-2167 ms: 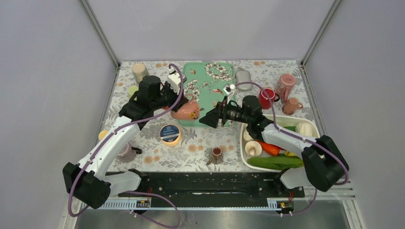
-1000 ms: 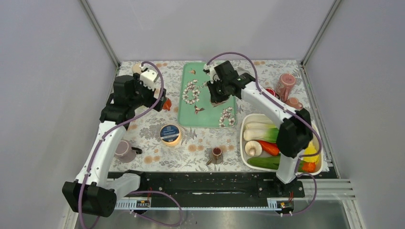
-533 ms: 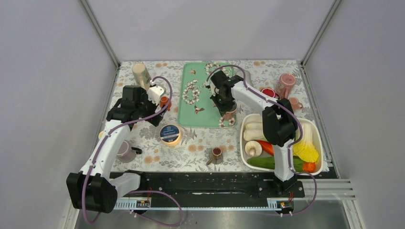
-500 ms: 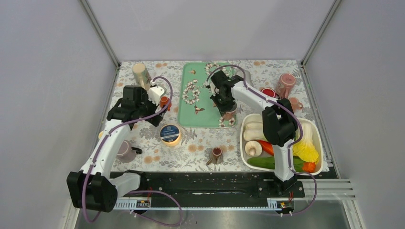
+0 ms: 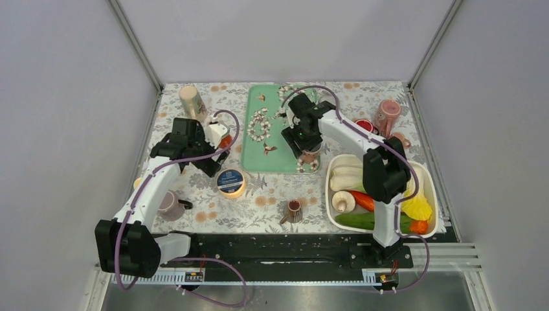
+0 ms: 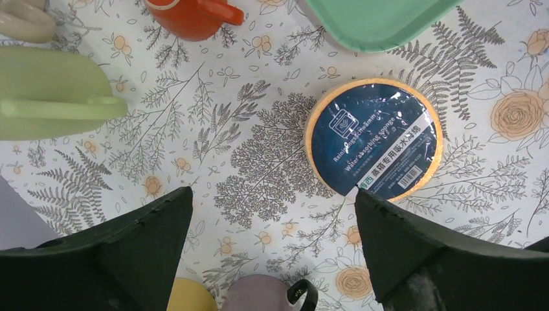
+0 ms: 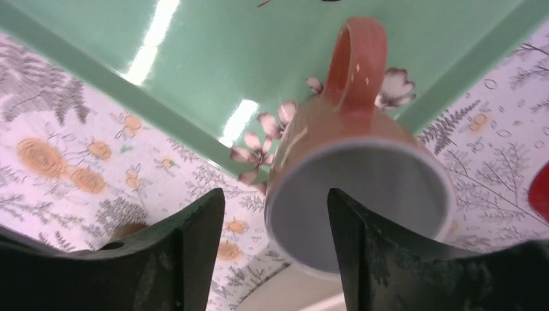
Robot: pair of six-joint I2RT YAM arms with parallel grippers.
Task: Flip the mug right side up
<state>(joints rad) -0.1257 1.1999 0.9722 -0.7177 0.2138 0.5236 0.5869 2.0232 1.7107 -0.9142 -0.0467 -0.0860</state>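
Note:
The salmon floral mug (image 7: 349, 129) stands mouth up on the near right corner of the green tray (image 7: 259, 58). Its white inside faces the right wrist camera and its handle points away. In the top view the mug (image 5: 312, 155) shows just under the right wrist. My right gripper (image 7: 275, 194) is open. One finger is outside the mug's left wall, the other is over its mouth, and neither presses on it. My left gripper (image 6: 272, 194) is open and holds nothing. It hangs over the tablecloth by the round blue-labelled sponge (image 6: 374, 137).
Near the left arm are a small orange mug (image 6: 188, 16), a green mug on its side (image 6: 52, 91) and a mauve mug (image 5: 169, 204). A white tray of vegetables (image 5: 422, 176) sits near right. A brown mug (image 5: 293, 210), a red cup (image 5: 364, 124) and a pink pitcher (image 5: 387, 111) stand around it.
The right gripper has opened off the mug, which now stands on the tray. The left arm has drawn nearer and leftwards, over the sponge.

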